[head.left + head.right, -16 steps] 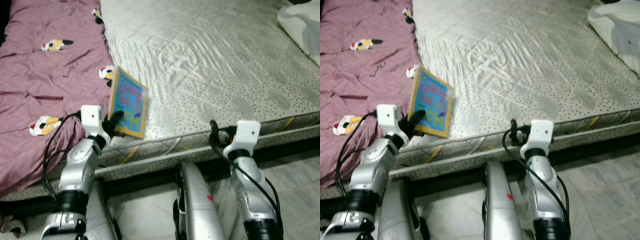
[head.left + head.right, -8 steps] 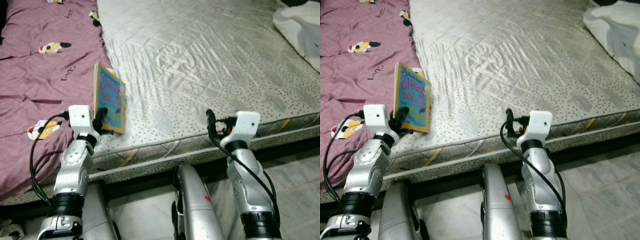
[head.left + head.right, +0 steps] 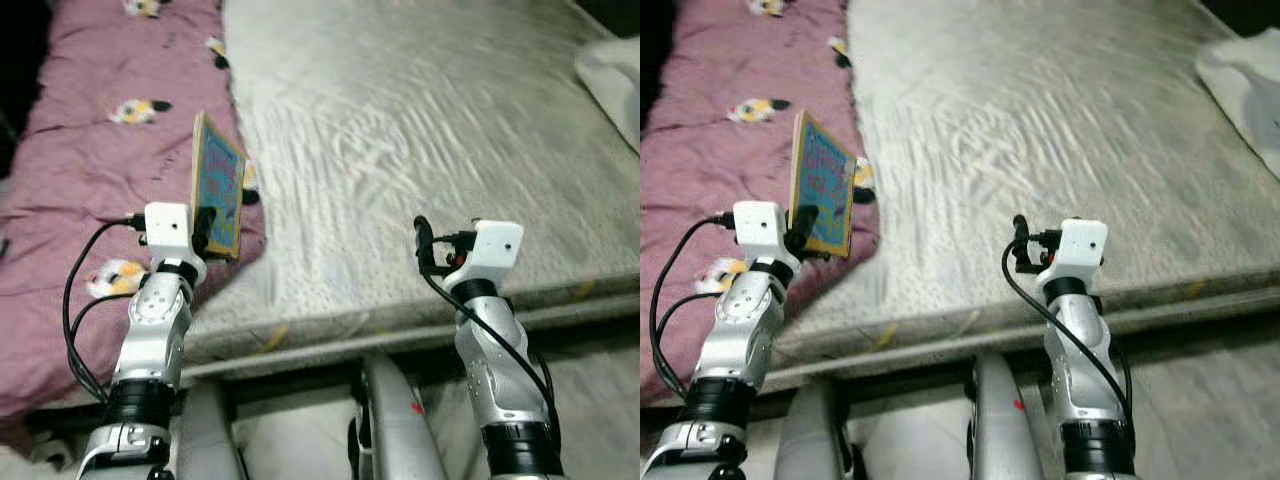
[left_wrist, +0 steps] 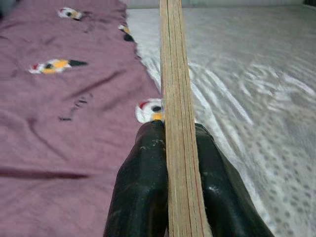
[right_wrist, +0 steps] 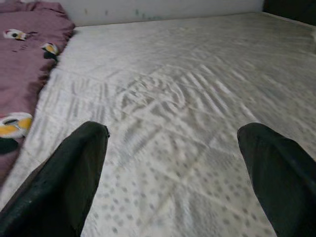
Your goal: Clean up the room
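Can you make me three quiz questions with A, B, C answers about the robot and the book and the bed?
1. Where is the book?
A. flat on the mattress
B. held up by the left gripper
C. on the floor

2. What colour is the blanket?
A. green
B. white
C. purplish pink

3. How is the right gripper?
A. open, holding nothing
B. shut on the book
C. shut on a pillow

Answers: 1 B, black fingers pinch the upright book's edge. 2 C, it is purplish pink with small cartoon patches. 3 A, its fingers stand wide apart over the mattress.
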You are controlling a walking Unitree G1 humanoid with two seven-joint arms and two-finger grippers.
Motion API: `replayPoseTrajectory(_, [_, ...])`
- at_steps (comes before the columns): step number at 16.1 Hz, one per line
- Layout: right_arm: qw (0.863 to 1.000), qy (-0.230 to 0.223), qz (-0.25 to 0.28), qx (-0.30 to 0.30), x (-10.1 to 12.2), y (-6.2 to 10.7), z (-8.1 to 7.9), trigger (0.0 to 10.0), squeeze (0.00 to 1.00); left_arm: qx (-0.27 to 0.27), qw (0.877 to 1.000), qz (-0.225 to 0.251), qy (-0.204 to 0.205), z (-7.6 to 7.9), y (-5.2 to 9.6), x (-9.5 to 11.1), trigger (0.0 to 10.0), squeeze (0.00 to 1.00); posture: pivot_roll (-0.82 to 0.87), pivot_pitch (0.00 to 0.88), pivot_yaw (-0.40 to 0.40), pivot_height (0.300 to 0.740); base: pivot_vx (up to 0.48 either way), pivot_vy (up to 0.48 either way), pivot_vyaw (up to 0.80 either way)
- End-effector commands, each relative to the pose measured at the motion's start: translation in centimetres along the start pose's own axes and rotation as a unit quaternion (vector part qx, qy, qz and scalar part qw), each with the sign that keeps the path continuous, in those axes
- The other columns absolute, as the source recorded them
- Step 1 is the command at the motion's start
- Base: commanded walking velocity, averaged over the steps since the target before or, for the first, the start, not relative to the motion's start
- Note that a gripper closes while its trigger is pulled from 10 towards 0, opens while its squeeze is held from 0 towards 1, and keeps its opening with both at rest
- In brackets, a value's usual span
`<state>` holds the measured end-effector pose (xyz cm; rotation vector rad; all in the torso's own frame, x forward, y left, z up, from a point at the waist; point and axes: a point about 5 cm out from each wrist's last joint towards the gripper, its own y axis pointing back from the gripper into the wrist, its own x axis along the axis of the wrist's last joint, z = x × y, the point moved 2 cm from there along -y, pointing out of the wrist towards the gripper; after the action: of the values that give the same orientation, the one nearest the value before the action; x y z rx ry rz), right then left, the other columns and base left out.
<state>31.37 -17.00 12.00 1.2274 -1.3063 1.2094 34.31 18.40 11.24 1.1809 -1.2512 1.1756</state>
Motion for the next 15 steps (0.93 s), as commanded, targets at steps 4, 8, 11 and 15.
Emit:
replayPoseTrajectory(4, [1.000,0.004,0.006,-0.010,0.2,-0.1,0.4,10.0,0.00,0.000,1.000,0.016,-0.021,-0.1,-0.1,0.6,10.0,0.00,-0.08,0.067,-0.002,0.726,0.000,0.000,0.00])
replayPoseTrajectory(8, [1.000,0.012,0.005,-0.018,0.1,0.1,0.8,10.0,0.00,-0.017,0.999,0.007,-0.032,-0.1,0.5,0.0,10.0,0.00,-0.09,0.061,0.006,0.740,0.000,0.000,0.00])
replayPoseTrajectory(11, [1.000,0.014,0.003,-0.025,-0.1,0.5,1.2,10.0,0.00,-0.012,0.999,-0.005,-0.044,-0.7,1.3,-0.8,10.0,0.00,-0.09,0.058,0.008,0.740,0.000,0.000,0.00])
replayPoseTrajectory(15, [0.999,0.019,-0.006,-0.033,-0.8,1.0,1.4,10.0,0.00,-0.003,0.999,-0.018,-0.038,-0.7,1.5,-1.4,10.0,0.00,-0.09,0.048,0.004,0.740,0.000,0.000,0.00])
